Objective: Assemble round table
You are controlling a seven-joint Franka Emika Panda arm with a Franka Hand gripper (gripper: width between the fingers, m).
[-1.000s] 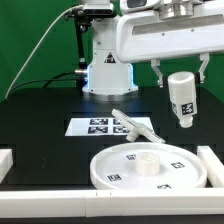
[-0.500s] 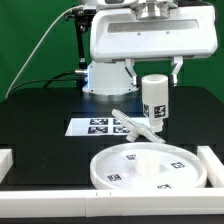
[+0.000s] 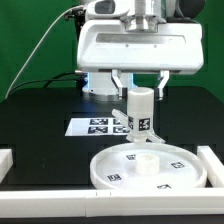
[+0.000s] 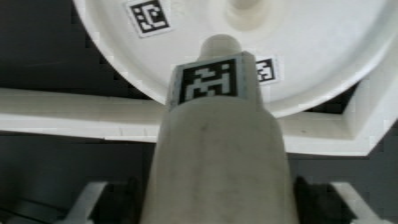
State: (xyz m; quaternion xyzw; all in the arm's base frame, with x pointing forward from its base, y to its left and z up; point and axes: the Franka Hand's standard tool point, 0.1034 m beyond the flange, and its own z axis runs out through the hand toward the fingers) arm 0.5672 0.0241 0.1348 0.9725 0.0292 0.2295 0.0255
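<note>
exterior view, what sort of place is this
Most likely a robotics lab bench, not a home: a green backdrop, a black table fenced by white border rails, and a marker board of square tags.

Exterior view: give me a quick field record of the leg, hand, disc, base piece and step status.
leg: upright, in the air, over the disc's middle
hand: shut on leg
disc: lies flat below the leg
base piece: at the marker board, partly hidden behind leg
step: leg not yet seated in disc
</note>
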